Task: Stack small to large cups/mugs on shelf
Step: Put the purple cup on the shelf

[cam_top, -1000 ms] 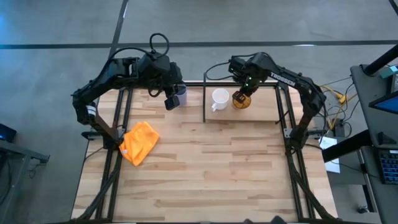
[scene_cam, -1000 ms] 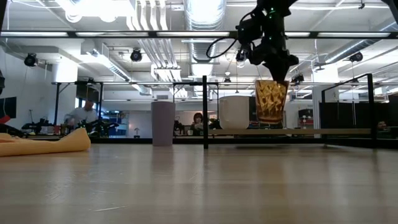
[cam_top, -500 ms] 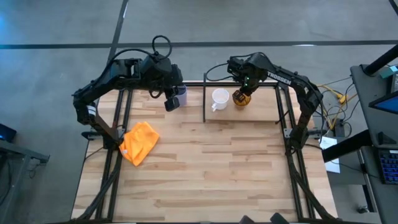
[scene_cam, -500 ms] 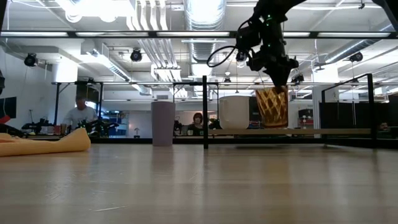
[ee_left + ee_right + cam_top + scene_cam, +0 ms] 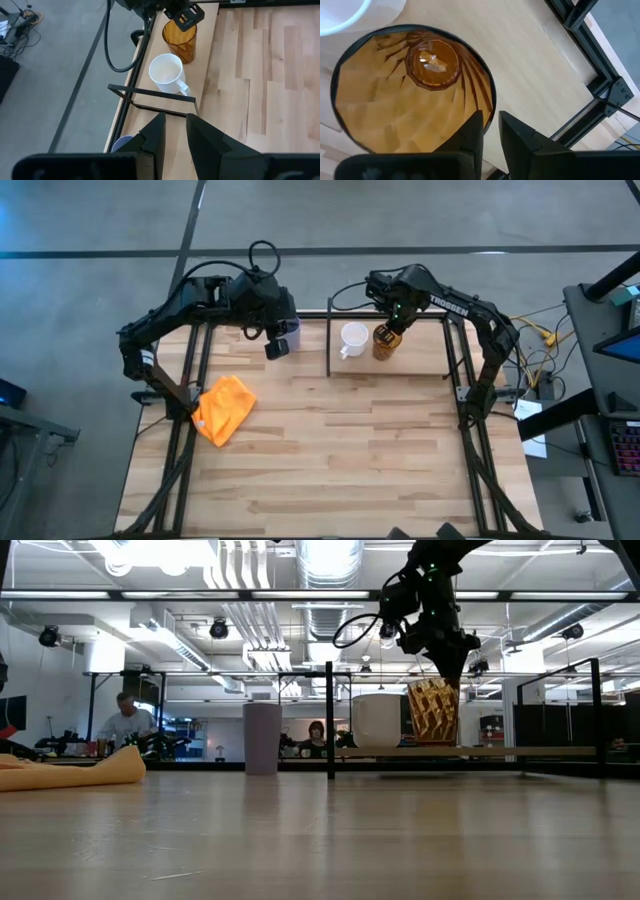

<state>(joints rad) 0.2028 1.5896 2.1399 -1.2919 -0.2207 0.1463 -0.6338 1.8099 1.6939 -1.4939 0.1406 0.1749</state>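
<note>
The amber cup [image 5: 385,341] stands on the wooden shelf [image 5: 422,362] at the table's far right, just right of the white mug [image 5: 352,338], which rests on its base on the shelf. My right gripper [image 5: 393,328] is letting go of the amber cup from above; the cup also shows in the low view [image 5: 433,712]. The lavender tumbler [image 5: 291,332] stands on the tabletop left of the shelf. My left gripper [image 5: 274,346] hangs part open and empty just beside the tumbler, toward the near side. My right gripper has loosened around the amber cup's rim [image 5: 489,107] on its far-right side, one finger inside the cup and one outside. The fingers [image 5: 447,665] come from above, pointing down. The cup is upright with its base at the shelf board [image 5: 500,751].
An orange cloth [image 5: 225,408] lies on the table's left part. Thin black rods [image 5: 328,345] edge the shelf, and one upright rod stands between the tumbler and the mug. People sit in the room beyond the table [image 5: 128,722].
My right gripper has gone down with the amber cup. The cup hung clear above the shelf a second ago, tipped a little on the way, and now stands upright on the board beside the white mug.
</note>
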